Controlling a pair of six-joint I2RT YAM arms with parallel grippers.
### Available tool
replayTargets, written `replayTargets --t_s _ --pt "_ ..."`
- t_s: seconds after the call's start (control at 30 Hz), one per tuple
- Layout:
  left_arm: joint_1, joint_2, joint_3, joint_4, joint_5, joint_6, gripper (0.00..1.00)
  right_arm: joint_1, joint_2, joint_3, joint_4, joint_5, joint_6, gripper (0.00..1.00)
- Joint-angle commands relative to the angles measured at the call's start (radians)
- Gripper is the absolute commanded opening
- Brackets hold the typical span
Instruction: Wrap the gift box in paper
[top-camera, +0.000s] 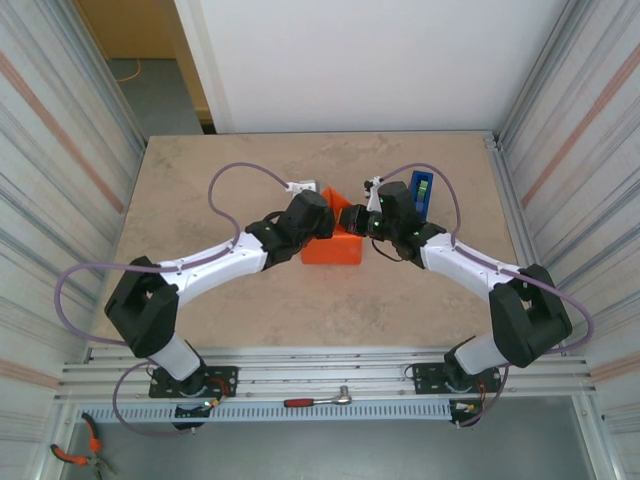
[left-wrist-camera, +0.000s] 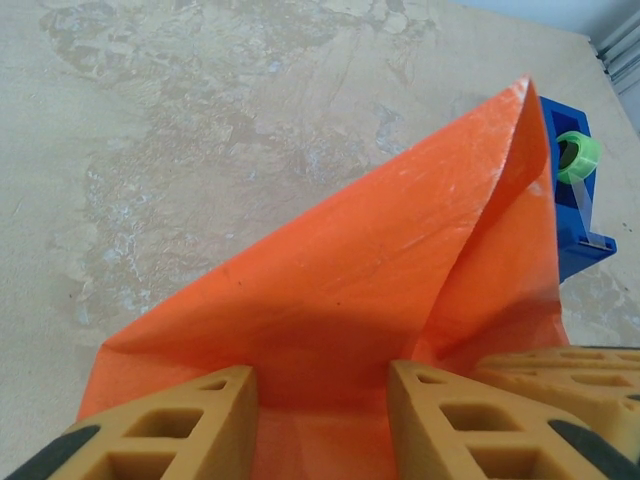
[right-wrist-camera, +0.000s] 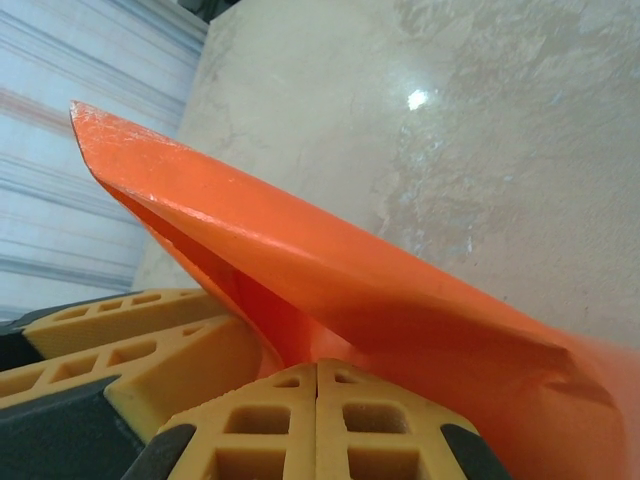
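The orange paper (top-camera: 333, 248) stands folded into a tall wedge at the table's middle, with one pointed flap standing up (left-wrist-camera: 350, 260). The gift box is hidden under it. My left gripper (top-camera: 318, 224) comes in from the left. Its fingers (left-wrist-camera: 190, 420) stand apart above the paper-covered top, and nothing is pinched between them (left-wrist-camera: 322, 375). My right gripper (top-camera: 352, 220) meets it from the right. It is shut, fingertips together (right-wrist-camera: 317, 365), pressed at the base of the raised flap (right-wrist-camera: 400, 300). The left gripper's fingers (right-wrist-camera: 130, 330) sit right beside it.
A blue tape dispenser (top-camera: 421, 193) with a green roll (left-wrist-camera: 575, 155) stands just right of the paper, behind the right wrist. A small white cable clip sits on the left wrist. Corrugated walls close both sides. A ratchet (top-camera: 318, 401) rests on the front rail.
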Motion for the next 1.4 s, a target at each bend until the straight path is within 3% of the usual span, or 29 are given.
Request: replayTargets --t_s 0.0,0.7,1.03,1.37 --pt "-0.013 0.059 -0.037 -0.032 0.0 0.026 0.4 -0.007 0.026 -0.048 -0.161 -0.119 0.075 0.0" --pt "-0.106 0.15 -0.064 -0.015 -0.153 0.158 0.39 -0.103 -0.032 -0.061 -0.068 -0.255 0.21 0.0" --pt "-0.112 0.168 -0.072 -0.014 -0.168 0.165 0.38 -0.153 -0.069 0.014 -0.138 -0.28 0.157 0.0" --pt "-0.11 0.145 -0.059 -0.025 -0.149 0.14 0.38 -0.13 -0.05 -0.024 -0.181 -0.271 0.101 0.0"
